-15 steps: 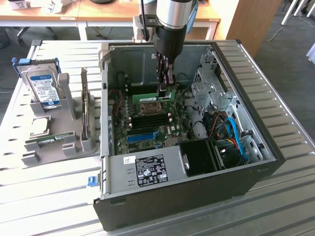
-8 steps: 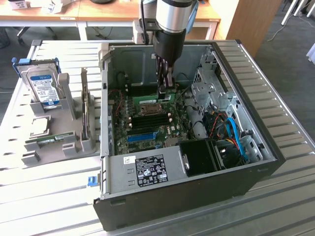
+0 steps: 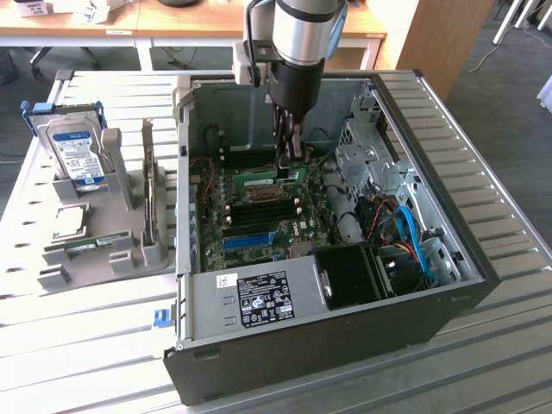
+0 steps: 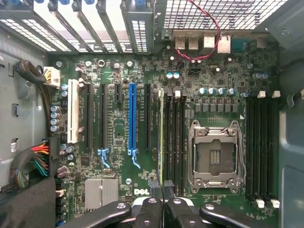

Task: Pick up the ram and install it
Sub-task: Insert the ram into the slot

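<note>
Gripper tight on ram — slatted metal table

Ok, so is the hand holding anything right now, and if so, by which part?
Yes. The hand is shut on the ram, pinching its thin upper edge near one end, with the stick lined up at the memory slots.

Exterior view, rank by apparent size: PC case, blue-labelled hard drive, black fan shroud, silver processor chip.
1. PC case
2. blue-labelled hard drive and black fan shroud: look alike, not ranked
3. silver processor chip
</note>
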`<move>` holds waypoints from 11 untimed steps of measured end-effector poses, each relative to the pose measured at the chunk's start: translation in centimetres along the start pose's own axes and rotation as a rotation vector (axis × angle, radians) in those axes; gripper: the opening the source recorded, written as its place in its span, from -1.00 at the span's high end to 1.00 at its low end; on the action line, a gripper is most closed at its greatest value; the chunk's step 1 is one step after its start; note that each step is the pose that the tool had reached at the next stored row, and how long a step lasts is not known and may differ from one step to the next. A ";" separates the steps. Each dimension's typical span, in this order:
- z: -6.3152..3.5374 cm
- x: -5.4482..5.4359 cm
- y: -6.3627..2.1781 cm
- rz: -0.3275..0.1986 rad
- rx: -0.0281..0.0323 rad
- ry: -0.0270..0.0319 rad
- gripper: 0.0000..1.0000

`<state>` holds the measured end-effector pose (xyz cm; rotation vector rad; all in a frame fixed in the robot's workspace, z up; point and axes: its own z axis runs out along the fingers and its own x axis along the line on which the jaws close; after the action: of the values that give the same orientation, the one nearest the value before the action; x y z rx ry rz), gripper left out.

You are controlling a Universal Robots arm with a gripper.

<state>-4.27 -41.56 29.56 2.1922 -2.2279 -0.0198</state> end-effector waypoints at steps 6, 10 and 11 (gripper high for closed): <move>0.52 0.0 -0.01 0.000 0.0000 0.0000 0.76; 0.92 0.0 -0.02 0.000 -0.0001 0.0001 0.76; 1.02 0.0 -0.02 0.000 0.0000 0.0000 0.76</move>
<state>-4.27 -41.55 28.54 2.1922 -2.2279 -0.0198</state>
